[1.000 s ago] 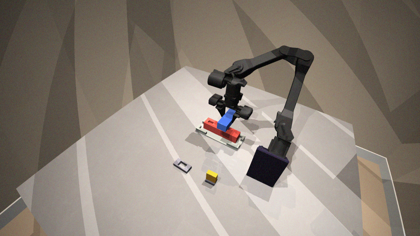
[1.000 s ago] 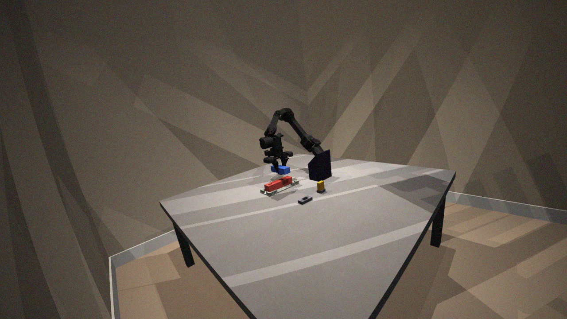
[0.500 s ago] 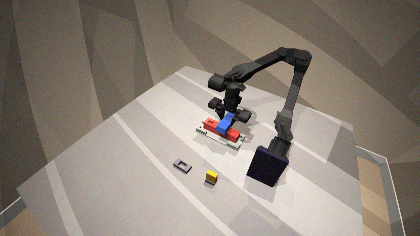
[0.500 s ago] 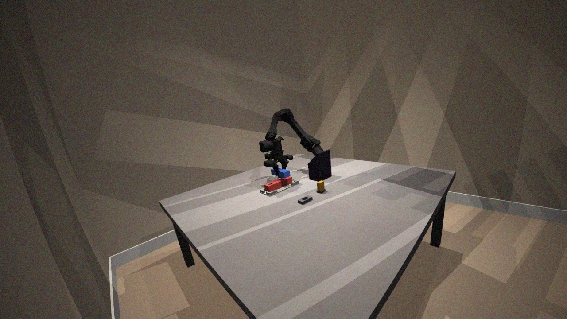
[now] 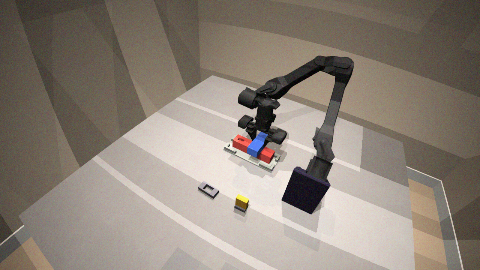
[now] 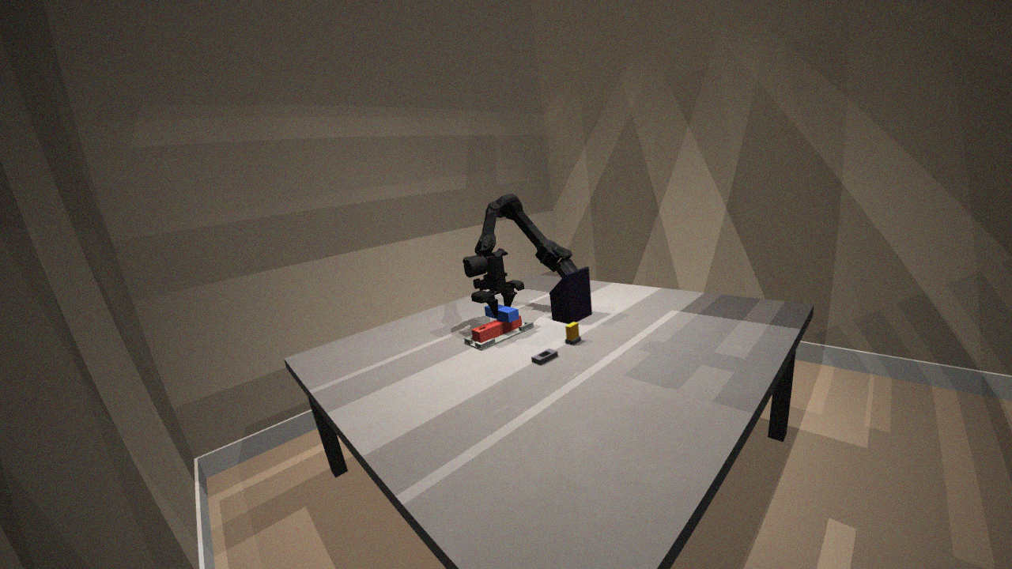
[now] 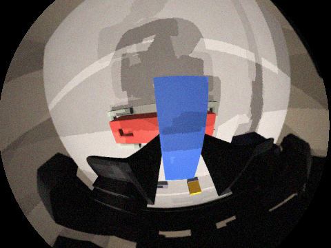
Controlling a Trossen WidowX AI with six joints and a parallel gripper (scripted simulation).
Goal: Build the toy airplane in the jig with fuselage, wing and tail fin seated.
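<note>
The red fuselage [image 5: 267,156] [image 6: 486,332] [image 7: 138,128] lies in the pale cradle [image 5: 229,149] [image 7: 118,113], with its tail socket uncovered at the end away from the arm's base. My gripper [image 5: 259,139] [image 6: 500,310] [image 7: 178,135] points down, shut on the blue wing [image 5: 255,146] [image 6: 506,313] [image 7: 181,103]. The wing lies crosswise just over or on the fuselage top. It hides its own tab and the wing socket, so I cannot tell whether the tab is in. The yellow tail fin [image 5: 241,201] [image 6: 572,332] [image 7: 194,187] stands upright in a dark holder.
An empty grey holder [image 5: 214,191] [image 6: 540,359] [image 7: 162,184] with a rectangular opening lies beside the tail fin. The arm's dark base block [image 5: 305,191] [image 6: 570,297] stands near the cradle, on the tail fin's side in the exterior view.
</note>
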